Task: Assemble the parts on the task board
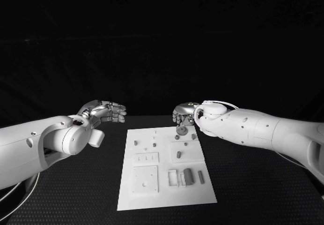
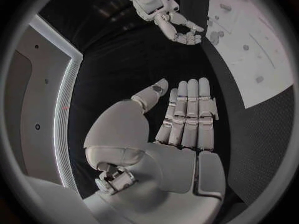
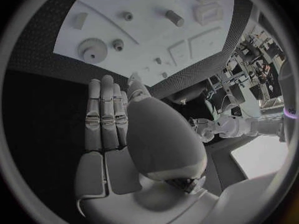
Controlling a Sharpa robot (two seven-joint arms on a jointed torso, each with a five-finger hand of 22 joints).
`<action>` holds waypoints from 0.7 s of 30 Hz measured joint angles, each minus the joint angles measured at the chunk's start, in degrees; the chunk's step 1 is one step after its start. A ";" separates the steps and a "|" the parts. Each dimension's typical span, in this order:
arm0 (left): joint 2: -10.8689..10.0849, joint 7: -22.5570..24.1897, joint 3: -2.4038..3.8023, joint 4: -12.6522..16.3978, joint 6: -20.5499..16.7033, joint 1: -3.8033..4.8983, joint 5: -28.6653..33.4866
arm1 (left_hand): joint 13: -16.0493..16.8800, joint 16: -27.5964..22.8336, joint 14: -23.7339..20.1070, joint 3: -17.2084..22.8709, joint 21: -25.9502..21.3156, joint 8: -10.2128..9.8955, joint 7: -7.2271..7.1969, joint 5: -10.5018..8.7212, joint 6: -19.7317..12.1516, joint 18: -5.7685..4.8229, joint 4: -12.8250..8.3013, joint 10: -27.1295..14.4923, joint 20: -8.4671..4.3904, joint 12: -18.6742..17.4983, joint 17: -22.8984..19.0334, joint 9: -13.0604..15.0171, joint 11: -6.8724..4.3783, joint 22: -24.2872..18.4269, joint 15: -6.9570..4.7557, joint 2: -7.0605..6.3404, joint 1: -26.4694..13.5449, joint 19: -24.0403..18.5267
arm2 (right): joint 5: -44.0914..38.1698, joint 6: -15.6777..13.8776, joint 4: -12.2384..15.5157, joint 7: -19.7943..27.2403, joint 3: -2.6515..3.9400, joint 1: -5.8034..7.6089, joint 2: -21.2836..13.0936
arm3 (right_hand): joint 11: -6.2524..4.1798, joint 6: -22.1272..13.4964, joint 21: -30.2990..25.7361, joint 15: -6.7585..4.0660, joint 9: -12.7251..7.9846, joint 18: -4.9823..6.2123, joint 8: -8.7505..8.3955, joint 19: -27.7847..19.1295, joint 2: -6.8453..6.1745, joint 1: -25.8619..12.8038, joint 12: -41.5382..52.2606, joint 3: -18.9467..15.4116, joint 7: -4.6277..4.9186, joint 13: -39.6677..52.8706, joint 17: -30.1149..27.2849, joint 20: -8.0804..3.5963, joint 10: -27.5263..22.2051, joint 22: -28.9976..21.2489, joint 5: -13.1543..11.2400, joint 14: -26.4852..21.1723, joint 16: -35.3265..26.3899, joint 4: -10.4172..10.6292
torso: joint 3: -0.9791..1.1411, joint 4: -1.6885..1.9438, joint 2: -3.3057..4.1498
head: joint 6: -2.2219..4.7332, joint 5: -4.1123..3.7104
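The white task board (image 1: 165, 192) lies in the middle of the black table. A grey gear (image 1: 181, 131) lies near its far edge, with small pegs (image 1: 136, 142) beside it and longer grey pieces (image 1: 188, 176) beside white frames nearer me. My right hand (image 1: 183, 115) hovers over the board's far edge, just above the gear, holding nothing. In the right wrist view its fingers (image 3: 102, 114) stretch out straight toward the gear (image 3: 91, 49). My left hand (image 1: 105, 112) hangs left of the board's far corner; its fingers (image 2: 187, 117) are straight and empty.
Square recessed plates (image 1: 144, 180) take up the board's left half. Black table surface (image 1: 67, 197) surrounds the board on all sides. In the left wrist view the right hand (image 2: 177, 27) shows beside the board (image 2: 249, 45).
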 measured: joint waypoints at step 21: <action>0.05 0.06 0.02 -0.36 0.57 0.01 -0.12 | 0.22 -0.23 0.00 0.00 0.00 0.00 0.00 0.00 0.00 -0.09 0.00 0.00 0.00 -0.24 0.16 0.01 0.00 0.06 0.00 -0.23 -0.23 0.00 | -4.41 2.46 0.76 -0.49 0.00 -1.35 -1.02 | -0.47 0.61 0.95 -0.10 -0.31 0.00 -0.73 0.63 -1.39 -2.61 -1.74 -0.22 0.18 -0.23 1.40 -0.26 0.47 -0.03 0.22 0.94 0.00 0.22 | 1.02 1.88 2.81 | 0.14 -1.38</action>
